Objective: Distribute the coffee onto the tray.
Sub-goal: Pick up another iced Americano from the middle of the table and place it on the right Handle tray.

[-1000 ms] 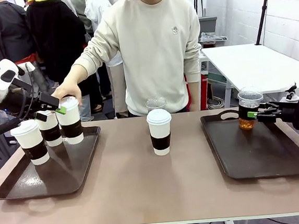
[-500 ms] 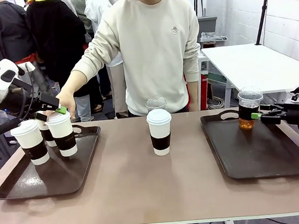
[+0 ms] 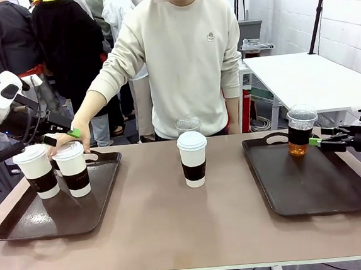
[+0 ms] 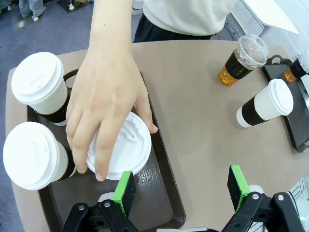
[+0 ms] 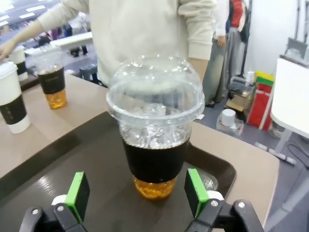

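Observation:
The left tray holds white lidded coffee cups with dark sleeves: one at the left, one under a person's hand. In the left wrist view, three cups show on the tray, and the hand rests on the nearest lid. My left gripper hovers open above them, holding nothing. A clear dome-lidded cup of amber drink stands on the right tray. My right gripper is open just to the right of it, apart.
A white cup and a clear cup behind it stand mid-table, both also seen from the left wrist as the white cup and the clear cup. The person stands at the far edge. A white table sits behind right.
The person's hand has brought a white cup forward and down on the left tray beside the other cups. My right gripper has drawn back to the right from the clear cup.

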`<state>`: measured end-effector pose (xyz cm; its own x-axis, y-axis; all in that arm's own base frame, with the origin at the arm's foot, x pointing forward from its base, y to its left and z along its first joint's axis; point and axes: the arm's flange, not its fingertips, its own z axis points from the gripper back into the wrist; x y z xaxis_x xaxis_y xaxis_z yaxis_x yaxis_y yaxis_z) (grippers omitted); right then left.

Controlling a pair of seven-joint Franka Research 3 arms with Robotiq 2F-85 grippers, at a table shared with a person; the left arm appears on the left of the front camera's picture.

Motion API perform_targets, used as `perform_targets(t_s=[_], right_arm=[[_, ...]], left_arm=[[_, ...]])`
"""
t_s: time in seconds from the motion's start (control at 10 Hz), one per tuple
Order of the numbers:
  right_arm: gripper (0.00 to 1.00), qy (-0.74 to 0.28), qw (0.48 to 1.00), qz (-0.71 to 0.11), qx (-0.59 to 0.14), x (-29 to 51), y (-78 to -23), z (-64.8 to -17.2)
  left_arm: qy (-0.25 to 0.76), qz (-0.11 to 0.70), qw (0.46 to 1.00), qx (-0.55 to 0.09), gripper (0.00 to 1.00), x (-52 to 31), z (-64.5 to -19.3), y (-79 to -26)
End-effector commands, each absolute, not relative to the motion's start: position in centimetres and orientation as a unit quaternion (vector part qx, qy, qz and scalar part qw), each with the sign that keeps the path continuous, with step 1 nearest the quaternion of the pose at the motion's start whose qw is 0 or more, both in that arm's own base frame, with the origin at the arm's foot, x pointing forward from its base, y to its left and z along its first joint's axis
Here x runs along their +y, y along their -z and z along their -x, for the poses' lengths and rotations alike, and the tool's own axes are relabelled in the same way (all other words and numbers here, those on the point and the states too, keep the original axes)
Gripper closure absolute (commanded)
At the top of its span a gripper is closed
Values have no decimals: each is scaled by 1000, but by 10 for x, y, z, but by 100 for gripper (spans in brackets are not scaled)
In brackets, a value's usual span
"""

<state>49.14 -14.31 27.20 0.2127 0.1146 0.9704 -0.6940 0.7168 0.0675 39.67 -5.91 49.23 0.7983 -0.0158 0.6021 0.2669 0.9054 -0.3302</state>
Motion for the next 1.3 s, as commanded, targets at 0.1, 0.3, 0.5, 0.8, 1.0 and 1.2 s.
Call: perform_targets(t_s=[0.1,0.3,0.5,0.8,1.0,1.2], right_arm=[[0,-277,773,-234,-520,-130,-302,-461],[0,-299,785,-244,-484,-120,-316,-441],[0,-333,762,-285,-476,-109,-324,-438],[0,-380,734,-331,-456,-95,-332,-439],[0,-409,716,-346,-447,-75,-337,-440],[0,-435,702,-342,-449,-48,-340,-450]], left_arm=[[72,206,926,-310,0,-58,-397,-492],[72,206,926,-310,0,-58,-397,-492],[72,206,926,-310,0,-58,-397,-492],[72,206,926,-310,0,-58,-397,-492],[72,206,926,-310,0,-58,-397,-492],[72,206,926,-310,0,-58,-397,-492]])
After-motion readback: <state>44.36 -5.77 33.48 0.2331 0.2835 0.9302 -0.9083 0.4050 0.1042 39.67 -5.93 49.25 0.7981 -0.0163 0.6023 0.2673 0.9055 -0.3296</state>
